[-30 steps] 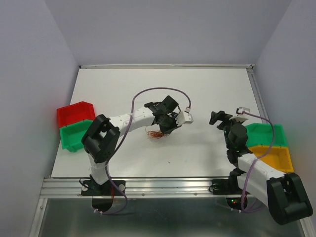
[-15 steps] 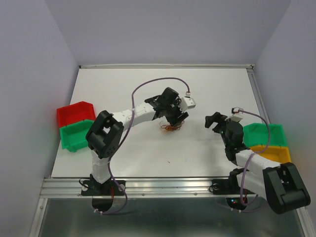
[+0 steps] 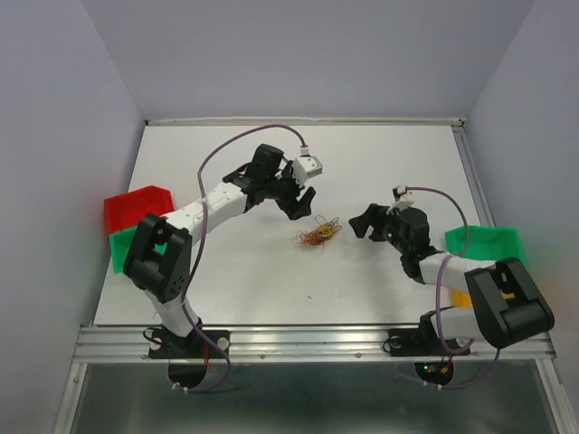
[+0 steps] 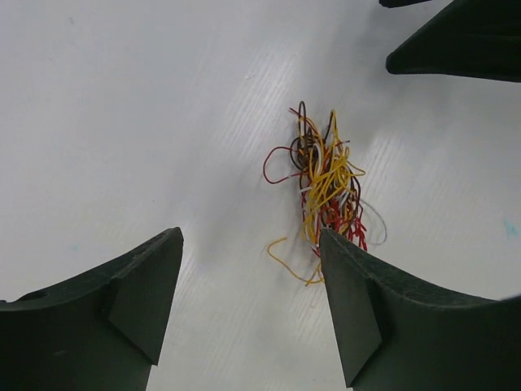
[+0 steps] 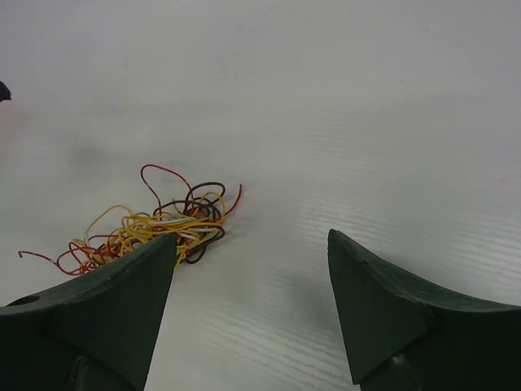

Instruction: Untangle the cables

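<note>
Near rail (image 3: 317, 336): a ribbed metal strip along the table's front edge, with both arm bases at it.
Table (image 3: 235, 289): white and flat, with pale walls on three sides.
Right arm (image 3: 425, 267): lies low and reaches leftward toward the middle of the table.
Yellow bin (image 3: 459, 297): at the right edge, almost wholly hidden behind the right arm.
Left green bin (image 3: 119, 253): at the left edge, partly behind the left arm's elbow.
Right green bin (image 3: 493, 242): just beyond the yellow one, at the right edge.
Cables (image 3: 317, 233): one small knotted clump of yellow, orange, red and dark brown wires. It lies loose near the table's middle, between the two grippers and touching neither.
Right gripper (image 5: 251, 236): fingers spread apart with bare table between them, holding nothing. In its wrist view the clump lies ahead and to the left, its near edge hidden behind the finger at that view's left.
Red bin (image 3: 136, 206): touches the far side of the left green bin.
Left gripper (image 4: 251, 236): fingers wide apart and empty, just beyond the clump, looking down on it. In its wrist view the wires lie nearer the finger at the view's right, with a yellow loop ending just beside that finger.
Left arm (image 3: 208, 203): stretches diagonally from its base to the table's middle.
Purple cord (image 3: 244, 140): arcs above the left arm to its wrist.
</note>
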Robot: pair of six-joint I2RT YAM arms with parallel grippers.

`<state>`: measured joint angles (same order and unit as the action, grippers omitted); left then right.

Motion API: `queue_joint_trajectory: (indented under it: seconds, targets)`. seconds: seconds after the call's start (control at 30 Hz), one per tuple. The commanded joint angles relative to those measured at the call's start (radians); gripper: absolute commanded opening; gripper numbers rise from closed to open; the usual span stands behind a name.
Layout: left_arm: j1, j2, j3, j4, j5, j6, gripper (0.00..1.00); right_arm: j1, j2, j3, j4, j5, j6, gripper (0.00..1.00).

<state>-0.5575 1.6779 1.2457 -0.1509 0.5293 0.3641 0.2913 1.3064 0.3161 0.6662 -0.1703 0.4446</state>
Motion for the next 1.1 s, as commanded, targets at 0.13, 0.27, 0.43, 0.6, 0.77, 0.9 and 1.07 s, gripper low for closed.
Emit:
queue_joint_trajectory:
  seconds: [0.13, 0.27, 0.43, 0.6, 0.77, 0.9, 1.07]
  targets:
    - [-0.074, 0.101, 0.021, -0.044, 0.005, 0.039, 0.72, 0.068, 0.105, 0.126, 0.055, -0.097, 0.034, 0.75]
    - [-0.102, 0.154, 0.032, -0.059, -0.018, 0.042, 0.72, 0.088, 0.132, 0.149, 0.021, -0.072, 0.048, 0.74]
    - [-0.122, 0.195, 0.05, -0.079, -0.026, 0.056, 0.72, 0.109, 0.214, 0.21, 0.004, -0.089, 0.051, 0.73]
    - [-0.147, 0.227, 0.054, -0.084, -0.049, 0.052, 0.66, 0.127, 0.287, 0.256, -0.019, -0.08, 0.048, 0.64]
    - [-0.171, 0.259, 0.063, -0.079, -0.087, 0.05, 0.52, 0.138, 0.327, 0.281, -0.022, -0.097, 0.046, 0.41]
    - [-0.171, 0.263, 0.066, -0.079, -0.088, 0.053, 0.12, 0.14, 0.332, 0.282, -0.019, -0.113, 0.043, 0.15]
    - [-0.171, 0.218, 0.055, -0.076, -0.103, 0.061, 0.0, 0.14, 0.243, 0.221, -0.007, -0.017, 0.062, 0.0]
